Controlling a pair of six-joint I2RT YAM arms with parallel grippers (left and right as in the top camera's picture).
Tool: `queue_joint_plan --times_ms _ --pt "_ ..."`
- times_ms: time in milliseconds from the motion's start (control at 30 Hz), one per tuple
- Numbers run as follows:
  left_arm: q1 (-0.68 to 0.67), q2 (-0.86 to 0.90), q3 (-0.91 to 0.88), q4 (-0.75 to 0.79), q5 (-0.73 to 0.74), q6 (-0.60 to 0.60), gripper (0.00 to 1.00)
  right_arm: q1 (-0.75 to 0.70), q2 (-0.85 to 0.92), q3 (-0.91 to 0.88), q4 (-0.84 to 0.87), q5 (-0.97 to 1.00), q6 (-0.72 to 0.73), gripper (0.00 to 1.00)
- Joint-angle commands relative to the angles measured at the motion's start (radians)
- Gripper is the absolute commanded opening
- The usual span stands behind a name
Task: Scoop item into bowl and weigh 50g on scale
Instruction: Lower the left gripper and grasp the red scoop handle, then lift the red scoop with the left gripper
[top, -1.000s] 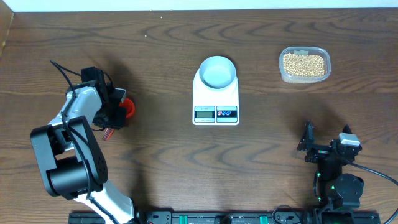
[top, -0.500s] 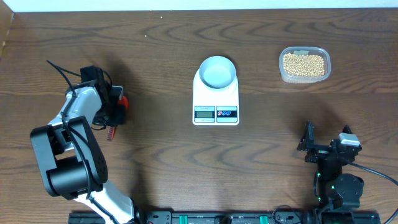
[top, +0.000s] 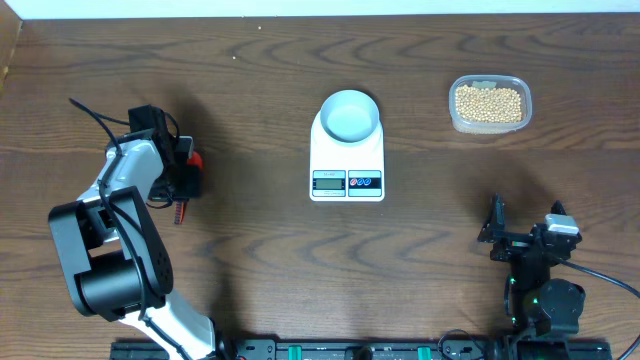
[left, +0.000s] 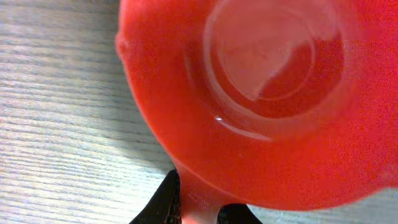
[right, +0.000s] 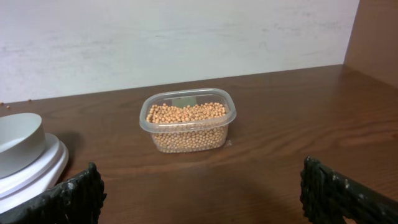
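Two robot arms share one brown wooden desk (top: 300, 270), and neither shows whole: the left arm (top: 110, 250) by the left edge and the right arm (top: 545, 290) near the front right corner are both cut off at the front of the overhead view. One white scale (top: 347, 160) sits mid-desk, towards the back edge. Its single grey display (top: 328, 181) and the three round buttons (top: 365, 181) beside it face the front, but any digits or marks there are too small to read, and no brand name can be made out. One clear plastic tub (top: 455, 120) stands near the back right corner, well apart from the scale. One pale bowl (top: 376, 118) rests on the back part of the scale; in the right wrist view only part of it shows, cut by the left border. One red scoop (left: 261, 93) fills the left wrist view, blurred and cropped, its handle running down between the dark fingers (left: 155, 205). From overhead only a red sliver of it shows beside the left gripper (top: 186, 178), which is clenched on that handle. The right gripper (right: 205, 193) is released, its fingers wide apart over bare desk. Many tan beans (top: 489, 103), too many to count, lie in the tub.
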Motion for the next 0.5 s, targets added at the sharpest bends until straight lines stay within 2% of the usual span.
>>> queue_joint_plan --times_ms 0,200,467 --pt "0.0 0.008 0.0 0.011 0.003 -0.085 0.07 0.009 -0.007 -0.002 -0.004 0.002 0.008 0.99" --pt "0.0 0.0 0.019 0.013 0.004 -0.223 0.07 0.009 -0.007 -0.002 -0.004 0.002 0.009 0.99" --pt "0.0 -0.097 0.02 0.02 0.097 -0.314 0.07 0.009 -0.007 -0.002 -0.004 0.002 0.008 0.99"
